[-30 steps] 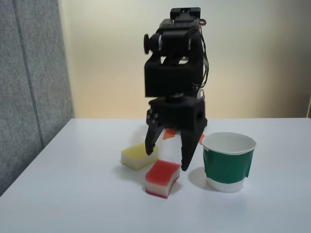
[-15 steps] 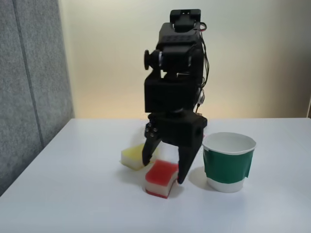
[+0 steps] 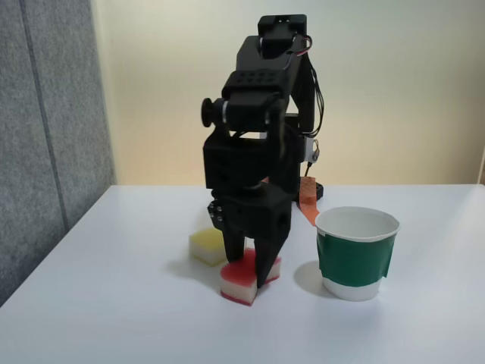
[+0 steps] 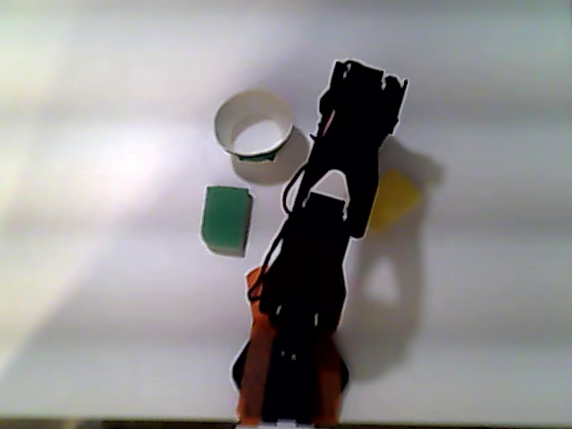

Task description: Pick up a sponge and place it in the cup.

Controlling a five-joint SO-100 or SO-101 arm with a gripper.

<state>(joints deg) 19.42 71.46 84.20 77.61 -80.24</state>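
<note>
Clamping down now, the gripper (image 3: 247,274) has its two black fingers closed on the sponge (image 3: 241,287), which sits on the white table (image 3: 114,318) between the yellow sponge (image 3: 206,246) and the cup (image 3: 356,254), just left of it.

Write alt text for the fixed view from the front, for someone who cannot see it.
A black robot arm reaches down, its gripper closed around a red-topped sponge on a white table. A yellow-topped sponge lies behind on the left; a white paper cup with a green band stands to the right.
</note>
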